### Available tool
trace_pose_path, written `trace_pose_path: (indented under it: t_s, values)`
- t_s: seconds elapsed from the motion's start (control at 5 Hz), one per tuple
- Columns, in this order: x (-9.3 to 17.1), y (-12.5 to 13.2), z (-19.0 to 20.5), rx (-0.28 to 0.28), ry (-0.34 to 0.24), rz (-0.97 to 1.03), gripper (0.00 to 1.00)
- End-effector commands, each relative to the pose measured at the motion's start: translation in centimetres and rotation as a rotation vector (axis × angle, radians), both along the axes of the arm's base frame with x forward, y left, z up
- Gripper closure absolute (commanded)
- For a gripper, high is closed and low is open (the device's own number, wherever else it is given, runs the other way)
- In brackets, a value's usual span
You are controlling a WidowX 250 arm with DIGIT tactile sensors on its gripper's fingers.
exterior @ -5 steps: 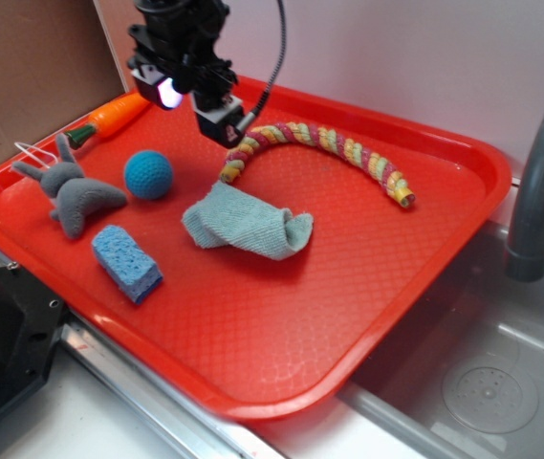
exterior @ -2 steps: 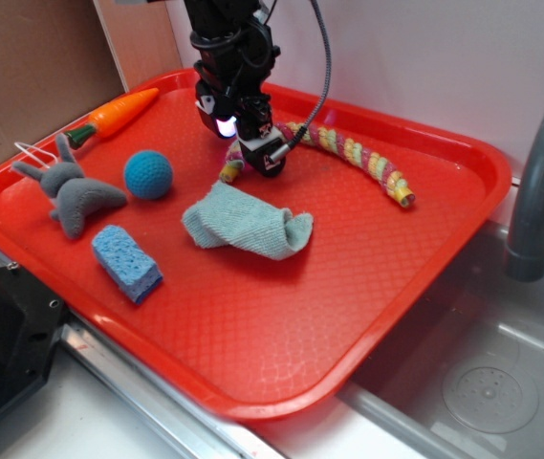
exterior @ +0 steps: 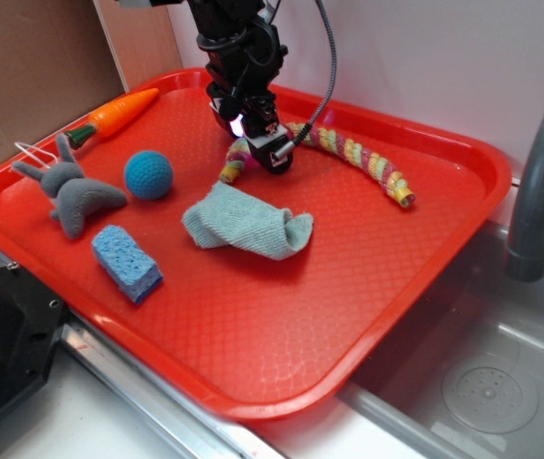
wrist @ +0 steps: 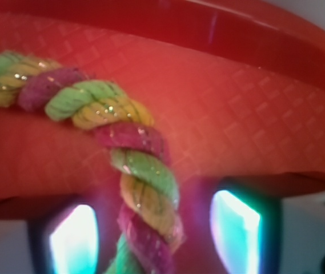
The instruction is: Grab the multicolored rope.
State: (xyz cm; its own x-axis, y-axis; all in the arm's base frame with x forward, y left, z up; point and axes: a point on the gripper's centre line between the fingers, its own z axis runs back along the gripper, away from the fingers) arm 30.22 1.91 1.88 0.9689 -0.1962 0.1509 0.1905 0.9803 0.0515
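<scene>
The multicolored rope (exterior: 348, 148) lies curved along the far side of the red tray (exterior: 377, 316); its near end bends toward the grey-green cloth (exterior: 248, 226). The gripper (exterior: 270, 158) hangs low over that bend, and in the wrist view the rope (wrist: 136, 171) runs between the two spread fingers (wrist: 236, 228), which are not yet pinching it. The risks, as I judge them: closing too high, so the fingers only skim the braid's rounded top and it rolls free; closing off-centre, so one finger pushes the rope sideways; or pressing down too hard onto the tray. The cloth lies just beside the rope's end and could be snagged if the fingers drift toward it.
</scene>
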Motion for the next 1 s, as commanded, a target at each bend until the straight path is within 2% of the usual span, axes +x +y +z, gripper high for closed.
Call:
trace_pose_path:
  t_s: [0.0,0.2,0.4,0.6,0.8]
  values:
    - [0.1,-0.7,0.0,0.005,0.033,0.004,1.00]
    - [0.0,-1.0,0.0,0.039,0.086,-0.027,1.00]
    - [-1.2,-1.0,2.6,0.131,0.162,-0.051,1.00]
    - [-3.9,-2.0,7.3,0.146,0.196,-0.014,1.00]
    - [-5.9,-3.7,11.4,0.101,0.214,0.015,1.00]
